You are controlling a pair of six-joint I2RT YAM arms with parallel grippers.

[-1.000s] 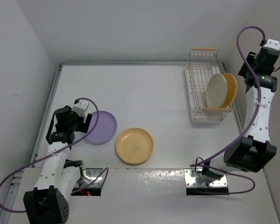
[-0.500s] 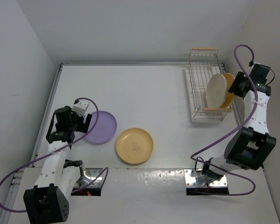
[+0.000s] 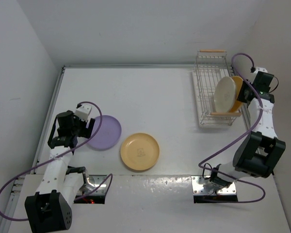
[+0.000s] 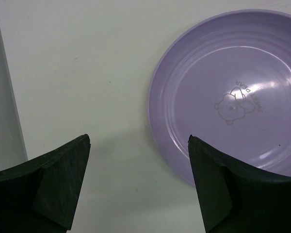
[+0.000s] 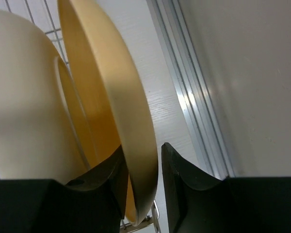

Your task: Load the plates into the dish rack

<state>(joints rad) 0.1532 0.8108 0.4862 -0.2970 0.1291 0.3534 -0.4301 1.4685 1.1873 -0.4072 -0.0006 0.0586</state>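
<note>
Two plates lie flat on the table [image 3: 150, 90], and two stand on edge in the dish rack [image 3: 207, 73].

At the left of the overhead view, the left gripper [image 3: 87, 130] is spread wide at the near-left rim of the lavender plate [image 3: 105, 132]. In the wrist view one finger is over bare table and the other over the plate's edge, with nothing between them. Whether the fingers touch the table I cannot tell.

Right of it, at lower centre, the flat yellow plate [image 3: 139, 151] lies apart from the lavender one, untouched.

At the upper right, the cream plate [image 3: 224, 93] leans among the dividers with the racked yellow plate [image 3: 240, 90] just behind it. The right gripper [image 5: 143, 148] straddles this plate's rim with its jaws narrow. Whether they actually pinch it I cannot tell.

The step in hand looks like settling the racked yellow plate into its slot. Next, that claw probably needs to let go cleanly and back away without tipping either upright plate. The left one would then lower, slip a finger under the lavender rim and close.
</note>
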